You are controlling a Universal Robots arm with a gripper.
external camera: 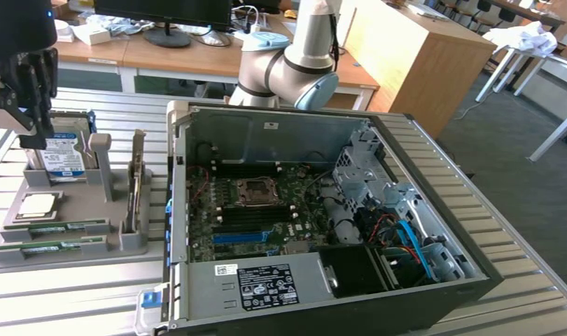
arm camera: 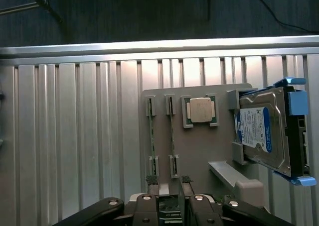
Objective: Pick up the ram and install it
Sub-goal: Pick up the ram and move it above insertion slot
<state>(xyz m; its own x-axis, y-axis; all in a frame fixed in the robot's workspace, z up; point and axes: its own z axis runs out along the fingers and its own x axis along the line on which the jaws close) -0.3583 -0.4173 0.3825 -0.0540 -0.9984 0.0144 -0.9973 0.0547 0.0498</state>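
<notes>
Our gripper [external camera: 26, 115] hangs above the grey tray [external camera: 68, 257], jaws only partly open and holding nothing. We see the ram [external camera: 54, 227] standing on its long edge in a slotted cradle on the tray, at the end away from the hard drive [external camera: 64, 159]. A second stick [external camera: 45, 246] stands in the next cradle just beside it, nearer the tray's outer rim. The processor chip [external camera: 38, 204] sits in its own pocket on the tray, between the ram and the drive. Beside the tray, past its tall posts, stands the open computer case [external camera: 433, 231].

We judge the step in hand to be the approach for the pick. To do it well, we should square the jaws across the thin board, so the pads meet its two flat faces and not its ends. We should centre on the stick's length, so it lifts level out of both cradle ends. One finger must pass down between the two sticks, which stand close together, so we want a straight, slow descent and a light squeeze.
</notes>
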